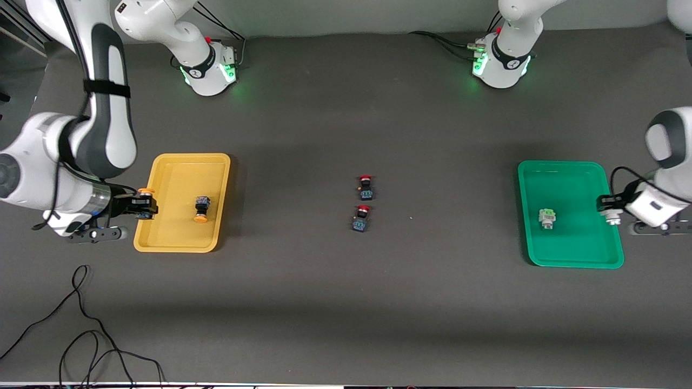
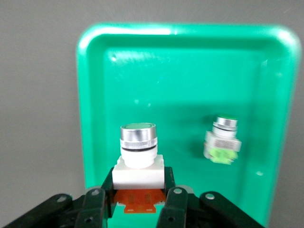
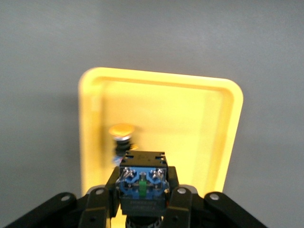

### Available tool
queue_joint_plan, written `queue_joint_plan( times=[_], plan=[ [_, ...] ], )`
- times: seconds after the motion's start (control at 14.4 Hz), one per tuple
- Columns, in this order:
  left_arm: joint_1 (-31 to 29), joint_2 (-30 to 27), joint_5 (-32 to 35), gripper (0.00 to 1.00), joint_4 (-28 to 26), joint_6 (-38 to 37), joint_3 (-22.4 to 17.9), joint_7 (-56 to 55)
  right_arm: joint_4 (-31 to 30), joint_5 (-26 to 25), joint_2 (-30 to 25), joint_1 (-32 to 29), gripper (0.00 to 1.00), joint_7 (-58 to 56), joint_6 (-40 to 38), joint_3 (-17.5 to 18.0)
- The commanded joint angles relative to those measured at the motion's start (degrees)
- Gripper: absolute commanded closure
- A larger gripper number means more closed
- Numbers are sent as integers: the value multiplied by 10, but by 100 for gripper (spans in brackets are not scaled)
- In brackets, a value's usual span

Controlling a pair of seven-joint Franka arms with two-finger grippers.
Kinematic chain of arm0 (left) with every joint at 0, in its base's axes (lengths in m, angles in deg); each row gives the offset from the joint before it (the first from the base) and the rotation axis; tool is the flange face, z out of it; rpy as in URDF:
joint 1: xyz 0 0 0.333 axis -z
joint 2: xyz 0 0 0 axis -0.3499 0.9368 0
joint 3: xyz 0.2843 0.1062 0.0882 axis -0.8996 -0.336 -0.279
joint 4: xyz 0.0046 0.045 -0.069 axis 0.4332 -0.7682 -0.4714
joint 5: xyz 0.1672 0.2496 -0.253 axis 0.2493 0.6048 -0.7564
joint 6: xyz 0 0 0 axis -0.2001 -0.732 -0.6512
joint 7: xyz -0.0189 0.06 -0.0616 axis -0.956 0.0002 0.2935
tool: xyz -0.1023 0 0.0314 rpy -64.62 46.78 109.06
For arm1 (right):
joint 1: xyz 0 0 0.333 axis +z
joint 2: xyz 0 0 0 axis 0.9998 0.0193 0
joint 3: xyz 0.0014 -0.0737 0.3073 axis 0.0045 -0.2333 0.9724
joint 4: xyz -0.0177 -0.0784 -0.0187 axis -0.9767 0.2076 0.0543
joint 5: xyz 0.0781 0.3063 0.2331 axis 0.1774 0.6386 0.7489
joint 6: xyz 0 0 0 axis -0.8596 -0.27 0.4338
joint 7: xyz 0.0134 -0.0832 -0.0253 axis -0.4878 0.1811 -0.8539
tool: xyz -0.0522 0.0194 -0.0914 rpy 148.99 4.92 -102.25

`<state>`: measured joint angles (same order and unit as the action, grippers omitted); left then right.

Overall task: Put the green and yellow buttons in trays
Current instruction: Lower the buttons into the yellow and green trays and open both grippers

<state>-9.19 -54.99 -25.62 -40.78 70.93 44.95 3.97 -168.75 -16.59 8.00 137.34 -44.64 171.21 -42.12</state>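
1. My right hand (image 1: 145,208) is clamped on a yellow-capped button (image 1: 144,202). It hangs over the outer rim of the yellow tray (image 1: 178,243), at the right arm's end of the counter (image 1: 346,302).
2. In the right wrist view, the held button's black-blue body (image 3: 142,183) sits between my fingers (image 3: 100,202), terminals facing the camera. I can't see its cap there.
3. A second yellow button (image 1: 201,209) lies on its side inside the yellow tray, near the middle, with the cap end nearer the front camera. The right wrist view shows it (image 3: 121,135) on the tray floor (image 3: 190,128) past the held one.
4. My left hand (image 1: 611,208) is closed on a white-silver button (image 1: 612,216), over the outer rim of the green tray (image 1: 573,265) at the left arm's end of the counter.
5. In the left wrist view, the held one (image 2: 138,156) is upright, with a green face in a silver ring and an orange block at the base. My fingers (image 2: 95,202) grip the white body from both sides.
6. Another white-silver button (image 1: 547,218), with a green block, rests in the green tray, mid-floor. The left wrist view shows it (image 2: 222,140) tilted, well apart from the held one.
7. Two red-capped buttons (image 1: 366,187) (image 1: 360,218) sit on the counter about midway between the trays, one just nearer the front camera than the other.
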Motion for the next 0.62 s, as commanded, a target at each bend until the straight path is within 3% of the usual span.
queue_joint_plan(
  times=[0.0,0.07,0.14,0.21,0.28,0.35,0.56],
  plan=[
    [-27,39,40,100,-24,74,8,9,-107,33,0,11,100,-63,137,-4],
    [-31,47,41,99,-24,82,8,9,-122,55,11,11,100,-84,166,-1],
    [-34,54,45,88,-22,88,8,10,-126,80,27,11,100,-104,177,-1],
    [-35,58,55,68,-20,89,8,10,-127,106,40,11,100,-122,179,0],
    [-35,58,58,13,-17,85,8,10,-127,139,52,11,100,-143,180,0],
    [-35,55,58,0,-13,78,8,10,-127,175,68,12,100,-169,183,1],
    [-35,40,57,0,23,19,11,11,-125,241,114,18,100,-213,199,6]
  ],
)
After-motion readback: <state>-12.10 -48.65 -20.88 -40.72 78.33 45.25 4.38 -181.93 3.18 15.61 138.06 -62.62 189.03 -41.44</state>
